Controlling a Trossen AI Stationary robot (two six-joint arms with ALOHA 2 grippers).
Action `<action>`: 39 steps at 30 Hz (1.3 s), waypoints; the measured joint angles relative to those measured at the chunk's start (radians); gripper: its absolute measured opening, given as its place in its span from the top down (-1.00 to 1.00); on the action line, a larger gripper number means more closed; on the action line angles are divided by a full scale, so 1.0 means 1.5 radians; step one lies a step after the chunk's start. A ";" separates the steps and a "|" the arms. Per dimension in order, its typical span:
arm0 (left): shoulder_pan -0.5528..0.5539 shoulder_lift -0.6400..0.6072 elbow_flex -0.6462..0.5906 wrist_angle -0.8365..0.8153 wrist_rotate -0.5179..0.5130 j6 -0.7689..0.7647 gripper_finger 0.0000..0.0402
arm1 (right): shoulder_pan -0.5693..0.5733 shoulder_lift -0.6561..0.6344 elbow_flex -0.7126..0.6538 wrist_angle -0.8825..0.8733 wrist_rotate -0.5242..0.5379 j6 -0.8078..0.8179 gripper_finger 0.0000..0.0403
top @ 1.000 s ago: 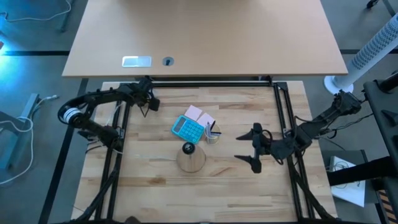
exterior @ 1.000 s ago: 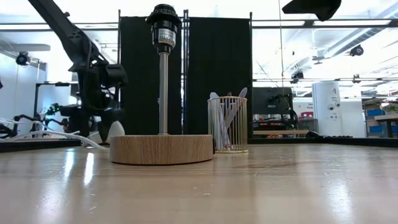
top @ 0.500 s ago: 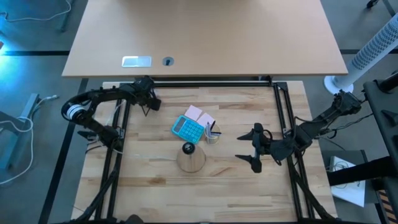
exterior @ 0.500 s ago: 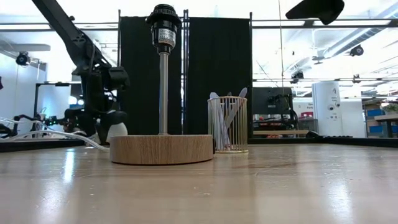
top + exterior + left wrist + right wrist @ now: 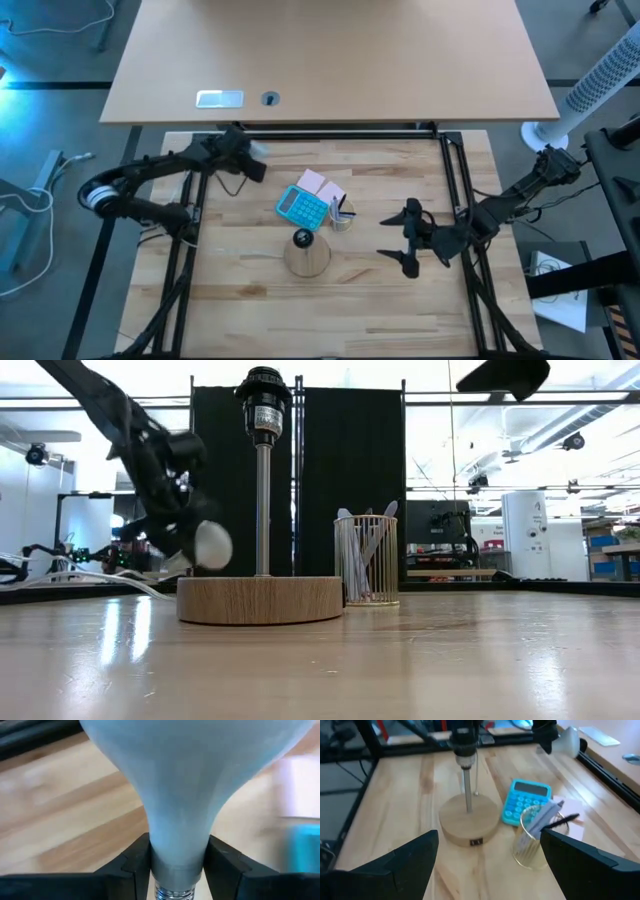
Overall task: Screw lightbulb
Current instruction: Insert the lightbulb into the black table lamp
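Left gripper: clamping the narrow neck of the frosted white pear-shaped lightbulb between its two dark fingers.
Lightbulb: being held off the table at the far left, globe pointing away from the wrist, left of the lamp stand.
Lamp stand: round wooden disc carrying an upright rod with a black socket.
Right gripper: hovering at the right, fingers spread wide, gripping nothing.
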 joint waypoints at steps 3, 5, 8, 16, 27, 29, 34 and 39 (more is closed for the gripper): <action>-0.073 -0.055 -0.019 0.062 0.005 -0.038 0.32 | -0.006 -0.001 0.000 0.062 0.010 -0.025 -0.72; -0.128 -0.097 -0.036 0.108 0.006 -0.070 0.32 | -0.006 0.001 0.000 0.124 0.044 -0.059 -0.72; -0.222 -0.154 -0.050 0.198 -0.003 -0.100 0.32 | -0.009 0.003 -0.003 0.241 0.075 -0.139 -0.72; -0.446 -0.234 -0.015 0.336 -0.171 -0.052 0.32 | -0.078 0.078 -0.005 0.484 0.064 -0.229 -0.72; -0.708 -0.125 0.024 0.477 -0.310 0.070 0.32 | -0.174 0.287 0.062 0.659 -0.043 -0.213 -0.72; -0.731 -0.095 0.026 0.506 -0.315 0.076 0.32 | -0.177 0.317 0.100 0.660 -0.067 -0.226 -0.72; -0.773 -0.032 0.034 0.600 -0.315 0.120 0.32 | -0.169 0.374 0.184 0.594 -0.095 -0.224 -0.72; -0.815 -0.011 0.038 0.686 -0.315 0.166 0.32 | -0.149 0.395 0.222 0.571 -0.090 -0.225 -0.72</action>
